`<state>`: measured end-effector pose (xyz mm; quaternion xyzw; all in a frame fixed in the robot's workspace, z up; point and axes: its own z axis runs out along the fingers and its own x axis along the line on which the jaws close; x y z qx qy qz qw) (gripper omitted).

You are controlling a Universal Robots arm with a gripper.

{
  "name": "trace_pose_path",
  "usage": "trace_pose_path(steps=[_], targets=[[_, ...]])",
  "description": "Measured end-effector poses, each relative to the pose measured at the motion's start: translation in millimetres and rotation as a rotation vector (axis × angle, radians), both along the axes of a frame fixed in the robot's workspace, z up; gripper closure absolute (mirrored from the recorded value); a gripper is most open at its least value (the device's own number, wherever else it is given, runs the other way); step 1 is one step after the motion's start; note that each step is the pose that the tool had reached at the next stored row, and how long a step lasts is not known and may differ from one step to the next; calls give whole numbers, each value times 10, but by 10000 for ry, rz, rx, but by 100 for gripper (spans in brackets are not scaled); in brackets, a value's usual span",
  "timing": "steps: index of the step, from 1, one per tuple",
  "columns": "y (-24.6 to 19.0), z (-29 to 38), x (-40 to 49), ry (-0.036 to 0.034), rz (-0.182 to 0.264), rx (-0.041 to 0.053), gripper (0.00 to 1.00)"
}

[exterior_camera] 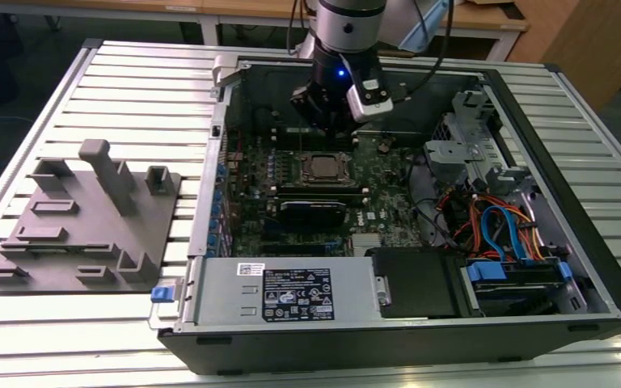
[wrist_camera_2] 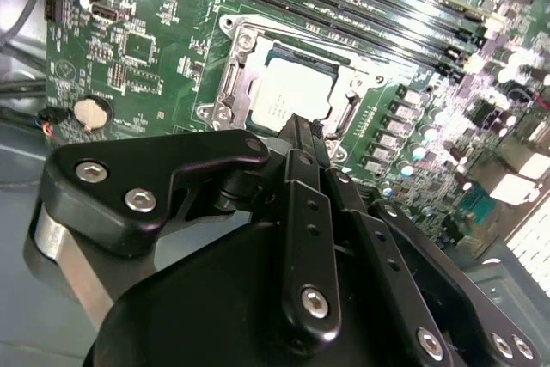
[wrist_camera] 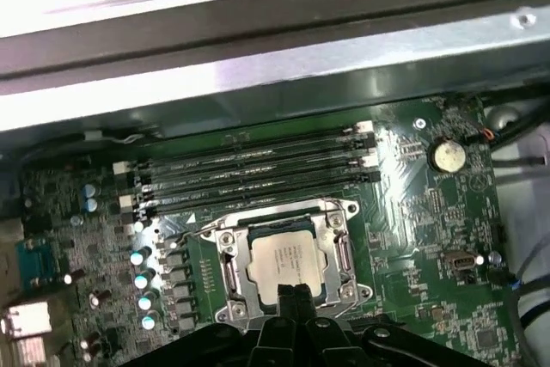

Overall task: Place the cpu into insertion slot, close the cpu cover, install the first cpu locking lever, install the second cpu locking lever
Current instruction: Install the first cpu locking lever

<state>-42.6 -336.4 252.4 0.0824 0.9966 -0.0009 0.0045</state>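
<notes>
**Pincer poised over the seated chip**

The small flat square cpu [wrist_camera: 288, 255] with its pale silver-beige metal face lies inside the socket on the green motherboard [wrist_camera: 412, 238]. The thin square grey metal cpu cover [wrist_camera: 230, 253] lies flat on the socket, and the chip's face shows through its large window.

The black pincer [wrist_camera_2: 298, 126] hangs some way above the middle of the socket. In both wrist views its two fingers are pressed together with nothing between them, and their tip overlaps the rim of the cover frame. It does not touch the metal.

Long black memory slots [wrist_camera: 258, 169] run side by side on both sides of the socket. A round silver coin battery [wrist_camera: 447, 155] sits farther from the socket, near the board's edge.

In the exterior view the socket lies inside an open black computer case [exterior_camera: 397, 347] on a ribbed metal surface [exterior_camera: 127, 81]. A grey moulded fixture plate [exterior_camera: 73, 234] rests well apart from the socket, outside the case, toward the exterior view's left.
</notes>
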Motion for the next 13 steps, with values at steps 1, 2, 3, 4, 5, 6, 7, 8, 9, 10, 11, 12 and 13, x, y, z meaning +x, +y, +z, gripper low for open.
trace_pose_path(steps=[1, 2, 3, 4, 5, 6, 7, 8, 9, 10, 11, 12, 13], targets=[[0, 0, 0, 0, 156, -1, 90], [0, -1, 0, 1, 309, -1, 90], [0, -2, 0, 0, 470, 0, 90], [0, -3, 0, -2, 620, 1, 90], [0, -4, -1, -6, 684, 0, 90], [0, -7, -3, -13, 687, 2, 90], [0, -9, -3, -14, 687, 1, 90], [1, -13, -3, -16, 688, 2, 90], [0, -19, -3, -18, 689, 5, 90], [-2, -23, -3, -28, 691, 55, 90], [-3, -28, -5, -41, 709, 147, 90], [-2, -35, -6, -45, 782, 182, 90], [-2, -41, -6, -49, 914, 190, 90]])
